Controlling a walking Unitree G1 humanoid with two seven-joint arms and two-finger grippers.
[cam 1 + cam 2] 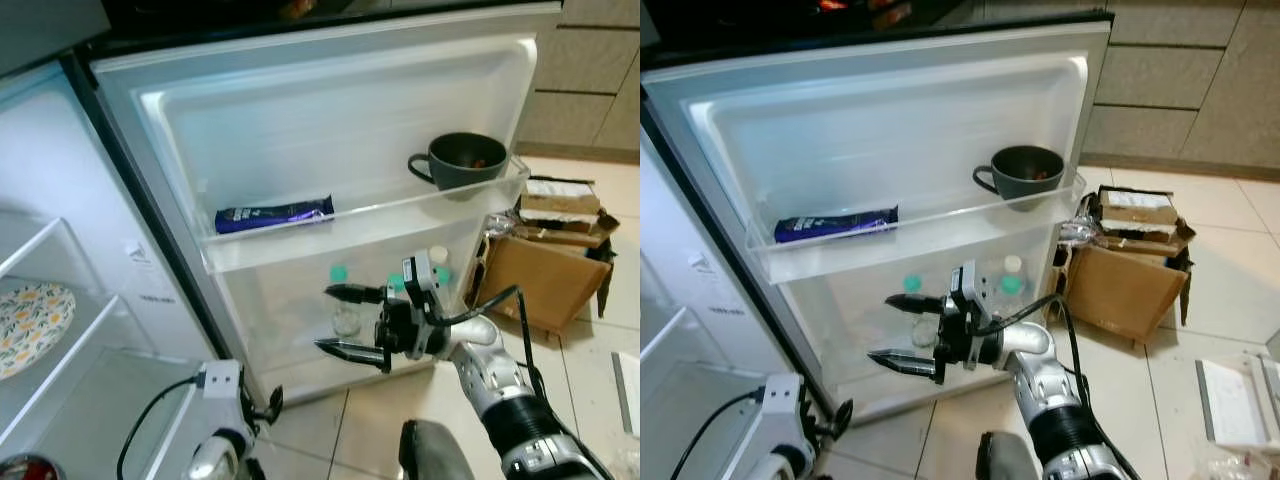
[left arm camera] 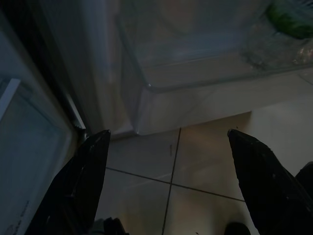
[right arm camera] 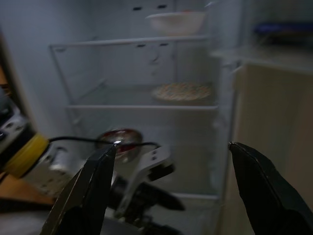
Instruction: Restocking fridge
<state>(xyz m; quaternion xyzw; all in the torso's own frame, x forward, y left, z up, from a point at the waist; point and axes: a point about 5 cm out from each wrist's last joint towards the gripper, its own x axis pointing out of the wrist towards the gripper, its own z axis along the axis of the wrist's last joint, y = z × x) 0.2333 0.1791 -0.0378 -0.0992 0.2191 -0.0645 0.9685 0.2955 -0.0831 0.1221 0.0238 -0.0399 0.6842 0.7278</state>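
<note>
Right tool (image 1: 345,322): fingers spread wide, empty, before lower door bin (image 1: 300,330) holding teal-capped bottles (image 1: 339,274). Left tool (image 2: 168,161): spread, empty, low by door's bottom corner. Risk: spread fingers clipping bin wall or toppling bottles. Door shelf (image 1: 330,235): dark mug (image 1: 462,160), blue packet (image 1: 273,213). Room: tiled floor (image 1: 590,350), cardboard box (image 1: 545,265).

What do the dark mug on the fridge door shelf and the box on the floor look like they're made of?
The dark grey mug looks like ceramic with a matte glaze: thick rim, dull sheen. The brown box appears to be corrugated cardboard, going by its torn flaps and flat tan surface.
</note>
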